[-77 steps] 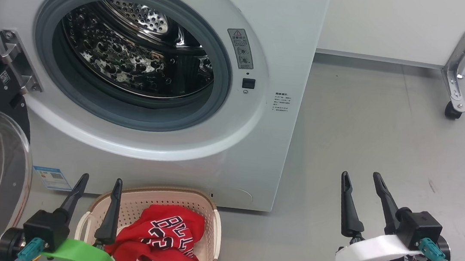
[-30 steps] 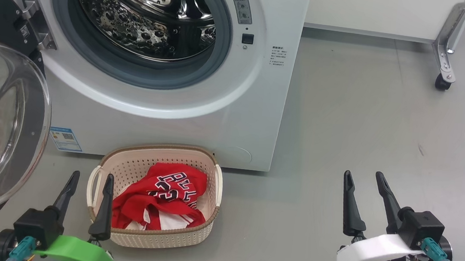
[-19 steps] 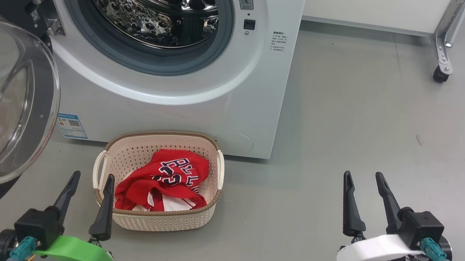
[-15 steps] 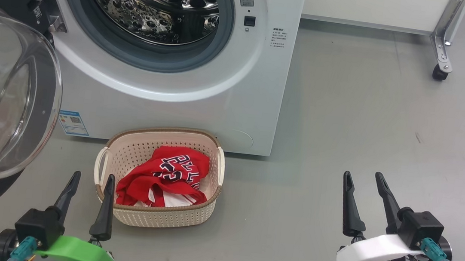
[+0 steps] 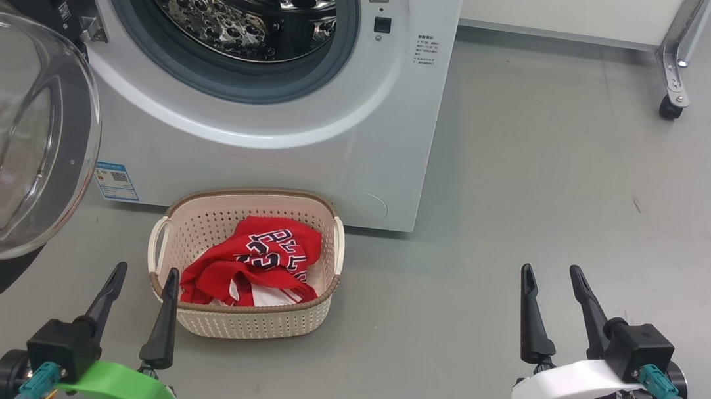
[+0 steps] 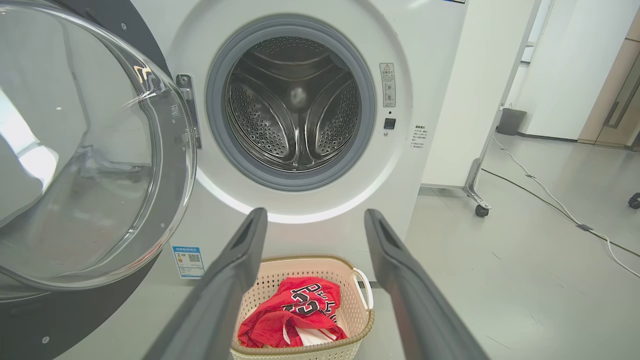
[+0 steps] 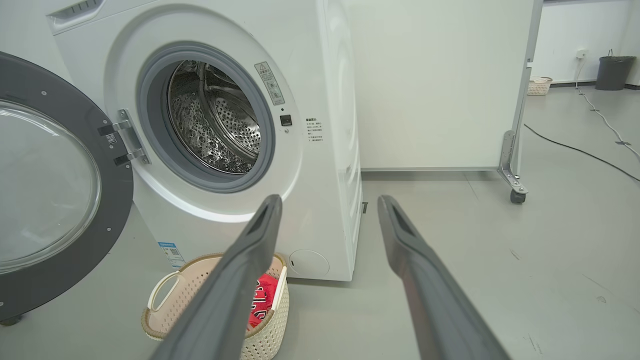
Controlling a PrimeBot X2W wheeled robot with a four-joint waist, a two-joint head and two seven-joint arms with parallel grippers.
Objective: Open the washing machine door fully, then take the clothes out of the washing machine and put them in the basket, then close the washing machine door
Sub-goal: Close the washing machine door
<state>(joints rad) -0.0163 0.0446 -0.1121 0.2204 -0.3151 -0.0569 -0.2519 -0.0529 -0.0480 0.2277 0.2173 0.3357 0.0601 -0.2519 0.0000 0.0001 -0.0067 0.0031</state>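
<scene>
The smooth grey floor [image 5: 529, 178] is stretching back to a white panel [image 7: 440, 85] on a wheeled metal leg [image 5: 670, 94] along its far edge, and a cable [image 6: 550, 195] is trailing across it towards a dark bin [image 7: 614, 72]. The washing machine [image 5: 389, 130] is standing at the floor's far left, its steel drum [image 5: 244, 3] showing. The washing machine door [image 5: 5, 136] is hanging wide open on the left. The basket [image 5: 250, 324] is sitting on the floor just in front of the machine's base, with the clothes [image 5: 257, 258] lying crumpled inside it. The left gripper [image 5: 146, 270] is hovering just beside the basket's near left corner, fingers spread wide and gripping nothing. The right gripper [image 5: 550, 268] is hanging well apart to the right over the floor, equally wide and empty. A blue label [image 5: 114, 181] with a square code is showing low on the machine's front, and a grey warning sticker [image 7: 270, 82] with a triangle is sitting beside the opening. The small print is too fine to read, and the jersey's navy lettering is folding out of legibility.
</scene>
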